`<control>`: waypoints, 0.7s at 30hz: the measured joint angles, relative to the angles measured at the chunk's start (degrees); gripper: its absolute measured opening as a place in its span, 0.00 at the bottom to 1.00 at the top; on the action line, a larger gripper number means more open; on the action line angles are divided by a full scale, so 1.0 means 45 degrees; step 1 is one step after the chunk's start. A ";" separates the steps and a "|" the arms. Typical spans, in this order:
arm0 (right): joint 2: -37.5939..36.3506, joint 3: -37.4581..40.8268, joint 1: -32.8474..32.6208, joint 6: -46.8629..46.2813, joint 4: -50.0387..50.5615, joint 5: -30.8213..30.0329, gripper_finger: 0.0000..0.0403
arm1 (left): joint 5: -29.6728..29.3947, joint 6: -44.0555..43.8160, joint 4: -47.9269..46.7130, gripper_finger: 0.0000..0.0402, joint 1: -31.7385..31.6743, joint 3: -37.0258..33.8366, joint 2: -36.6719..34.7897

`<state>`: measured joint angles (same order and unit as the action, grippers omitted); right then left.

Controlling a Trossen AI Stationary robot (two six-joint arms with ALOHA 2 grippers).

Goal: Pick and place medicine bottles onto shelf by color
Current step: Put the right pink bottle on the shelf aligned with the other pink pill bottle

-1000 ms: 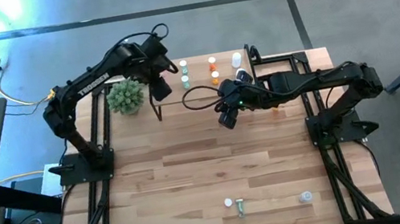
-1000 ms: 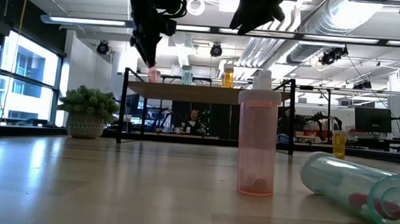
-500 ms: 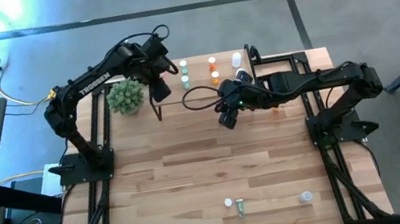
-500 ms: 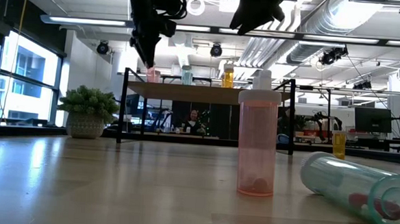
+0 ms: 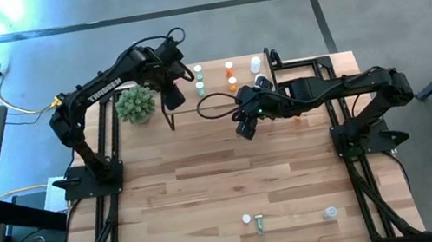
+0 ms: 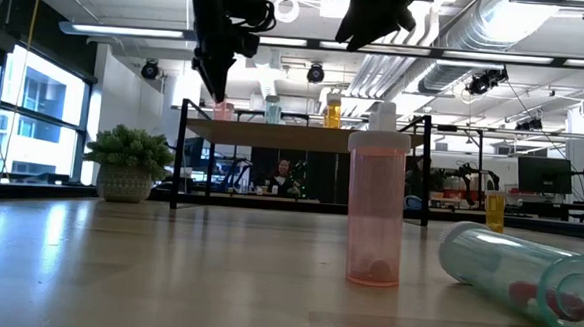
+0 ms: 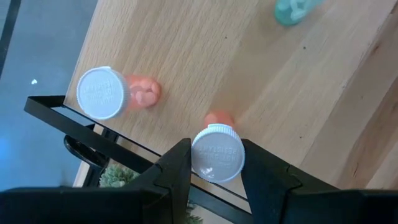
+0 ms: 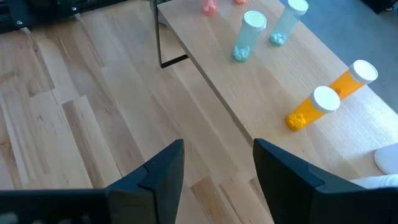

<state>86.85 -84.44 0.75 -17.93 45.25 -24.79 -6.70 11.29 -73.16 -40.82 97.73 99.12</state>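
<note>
Gripping a pink bottle (image 7: 217, 152) by its white cap, the left gripper (image 7: 216, 163) hangs over the left end of the shelf (image 7: 261, 74), jaws clamped on either side of the cap. A 2nd pink bottle (image 7: 112, 93) already stands close by, near the shelf's edge. Risk: a release off vertical, or too near that edge, could tip the held bottle onto its neighbour or off the rack. The right gripper (image 8: 214, 165) waits with jaws apart and empty, over the table just in front of the shelf. 3 bottles (image 5: 257, 220) remain on the table's near side, well away.
</note>
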 joint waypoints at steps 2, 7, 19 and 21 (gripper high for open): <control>0.0000 0.0000 0.0000 -0.0003 0.0000 0.0003 0.46 | -0.0008 -0.0007 -0.0001 0.29 0.0001 0.0000 0.0007; 0.0000 0.0000 -0.0005 -0.0005 0.0000 0.0008 0.46 | -0.0005 -0.0024 -0.0007 0.29 0.0001 0.0000 0.0017; 0.0000 0.0000 -0.0005 -0.0005 0.0000 0.0010 0.46 | 0.0097 0.0295 0.0052 0.31 0.0001 -0.0012 0.0034; 0.0000 0.0000 -0.0005 -0.0005 0.0000 0.0013 0.46 | 0.0135 0.0298 -0.0007 0.33 0.0001 -0.0042 0.0067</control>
<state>86.85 -84.44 0.73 -17.96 45.25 -24.73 -6.09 12.63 -73.19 -40.82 97.54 99.42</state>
